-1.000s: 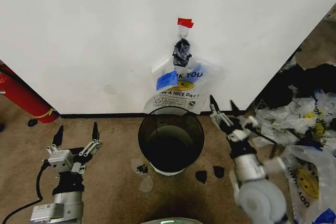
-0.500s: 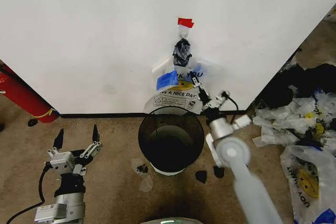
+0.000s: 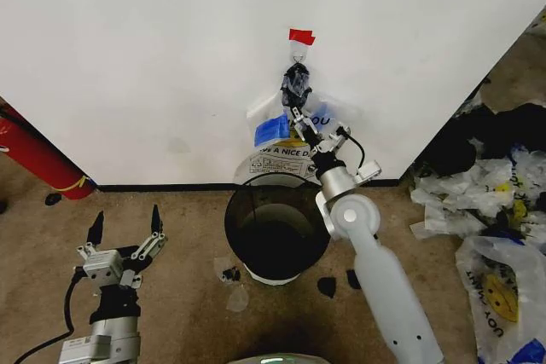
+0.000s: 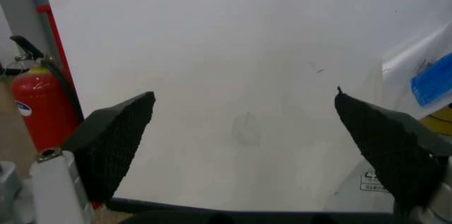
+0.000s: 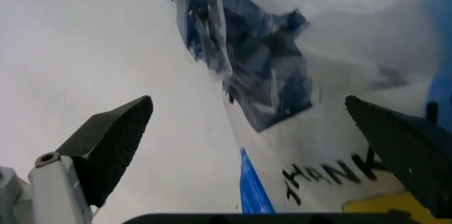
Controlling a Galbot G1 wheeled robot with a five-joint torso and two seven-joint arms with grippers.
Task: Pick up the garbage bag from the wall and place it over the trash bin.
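The garbage bag [image 3: 286, 153] hangs on the white wall [image 3: 153, 57] from a small hook [image 3: 296, 64] under a red tape strip [image 3: 300, 37]. Its dark blue handles [image 5: 254, 70] are bunched at the hook, above the black print and yellow face. My right gripper [image 3: 301, 117] is raised against the bag just below the bunched handles. It is open, and in the right wrist view the handles lie between its spread fingers [image 5: 113, 139]. The dark round trash bin [image 3: 232, 226] stands on the carpet right under the bag. My left gripper [image 3: 124, 229] hangs open, low at the left.
A red fire extinguisher [image 3: 38, 158] leans at the left by the wall [image 4: 211, 75]. A heap of plastic bags [image 3: 503, 185] covers the floor at the right. Small black scraps [image 3: 327, 286] lie by the bin's base. A black baseboard [image 3: 162, 186] runs along the wall.
My right arm has swung from beside the bin's right side up and left to the bag on the wall. The left arm has barely moved.
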